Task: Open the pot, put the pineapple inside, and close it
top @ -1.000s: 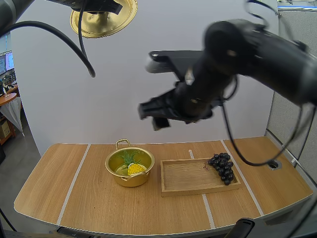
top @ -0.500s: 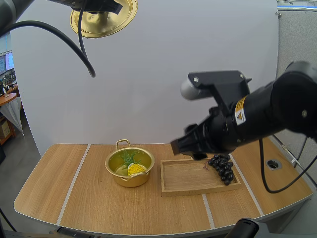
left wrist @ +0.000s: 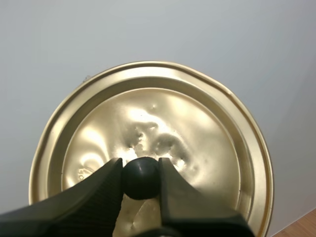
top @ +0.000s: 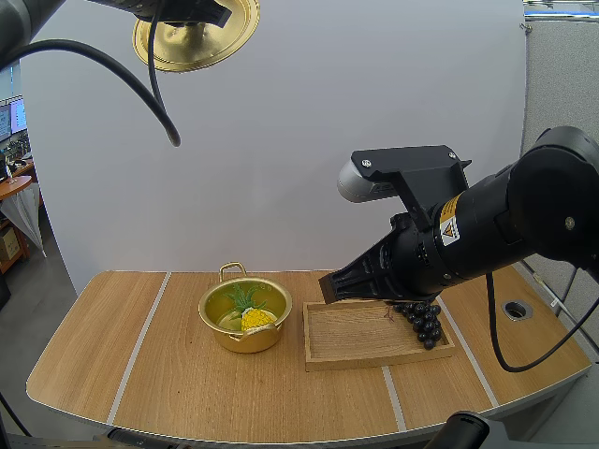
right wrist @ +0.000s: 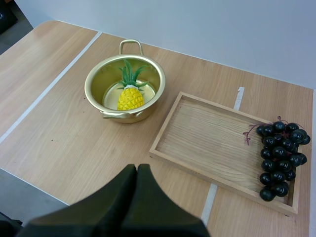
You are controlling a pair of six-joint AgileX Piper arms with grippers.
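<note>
Yellow, green-topped pineapple (right wrist: pixel 130 98) in golden pot (right wrist: pixel 143 112)

Dark grapes (right wrist: pixel 279 158) lie at one end of the wooden tray (right wrist: pixel 207 138) (itself on the table (right wrist: pixel 59 138)).

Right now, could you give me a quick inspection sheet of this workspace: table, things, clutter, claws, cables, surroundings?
Surface: wooden table with pale stripes across it.
Job's things: pot open, pineapple inside; lid held high above the table.
Clutter: wooden tray beside the pot, grapes in its end away from the pot.
Claws: left claw shut on the lid; right claw shut on nothing, above the table.
Cables: nothing seen on the table.
Surroundings: office with monitors and a desk behind the table, on the left.
</note>
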